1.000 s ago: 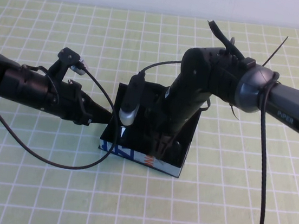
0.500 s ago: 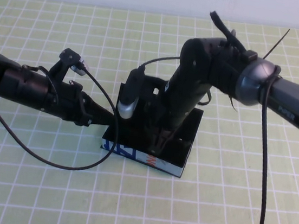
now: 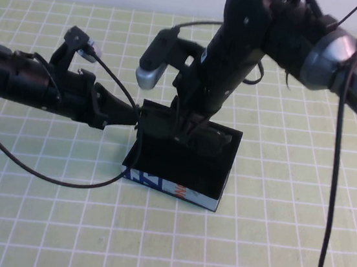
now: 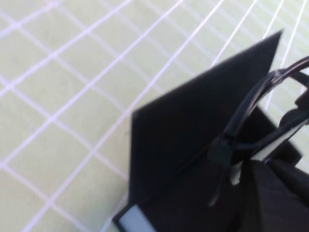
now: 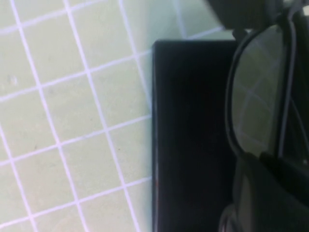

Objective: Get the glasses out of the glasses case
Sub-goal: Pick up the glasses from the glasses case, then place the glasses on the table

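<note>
Black plastic fills the middle of the high view: the glasses case (image 3: 181, 166) sits open on the green checked mat (image 3: 37, 220), its light blue printed front facing the robot and its lid standing up at the far left corner; our right gripper (image 3: 189, 123) points down over the case from above, and its fingers appear clamped on the glasses (image 3: 207, 139), which we see as a dark frame hanging at or just above the far rim of the case; in the right wrist view a tinted lens (image 5: 258, 96) shows the mat's grid through it, with the case's black lining beside it, so we judge the glasses raised clear of the floor of the case; our left gripper (image 3: 135, 115) is at the left of the case; whether it pinches the lid, only presses on it or is clear of it, we cannot tell; the step in hand, as we read it, is the lift-out itself, well along but not finished; the next move calls for carrying the glasses up and away over the rim without a temple snagging on the lid, then setting them on bare mat beside the case.
</note>
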`<action>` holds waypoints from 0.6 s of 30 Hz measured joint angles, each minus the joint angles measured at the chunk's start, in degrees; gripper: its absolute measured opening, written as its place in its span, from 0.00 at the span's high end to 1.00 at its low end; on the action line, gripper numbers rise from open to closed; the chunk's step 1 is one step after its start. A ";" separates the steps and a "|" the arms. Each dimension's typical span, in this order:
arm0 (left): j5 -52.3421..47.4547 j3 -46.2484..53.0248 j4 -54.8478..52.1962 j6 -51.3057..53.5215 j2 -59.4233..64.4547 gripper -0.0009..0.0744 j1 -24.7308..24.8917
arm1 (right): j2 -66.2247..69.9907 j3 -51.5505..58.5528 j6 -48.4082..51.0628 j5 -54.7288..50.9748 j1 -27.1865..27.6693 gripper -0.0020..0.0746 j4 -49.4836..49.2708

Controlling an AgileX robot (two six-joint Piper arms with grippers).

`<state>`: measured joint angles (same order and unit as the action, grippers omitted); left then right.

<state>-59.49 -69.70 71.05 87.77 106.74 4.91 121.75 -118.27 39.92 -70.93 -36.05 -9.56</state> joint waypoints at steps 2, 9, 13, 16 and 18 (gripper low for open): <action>-0.40 0.00 0.41 -0.12 -1.67 0.99 0.00 | -2.02 0.00 -3.03 0.00 0.00 0.96 1.38; -1.58 0.00 0.53 -0.78 -7.45 0.99 0.00 | -9.37 -0.13 -14.97 -0.11 6.00 0.96 4.08; -2.03 0.00 0.26 -2.14 -9.70 0.99 0.00 | -13.19 2.63 -21.19 -0.11 14.55 0.96 2.13; -2.17 0.00 -0.32 -3.93 -10.73 0.99 0.00 | -15.71 9.08 -23.57 -0.11 21.49 0.96 -1.93; -1.86 0.00 -0.41 -4.93 -11.62 0.99 0.00 | -17.03 14.38 -24.73 0.38 24.37 0.96 -4.70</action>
<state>-61.36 -69.70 70.64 82.84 95.12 4.91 104.73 -103.89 15.19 -70.55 -11.68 -14.26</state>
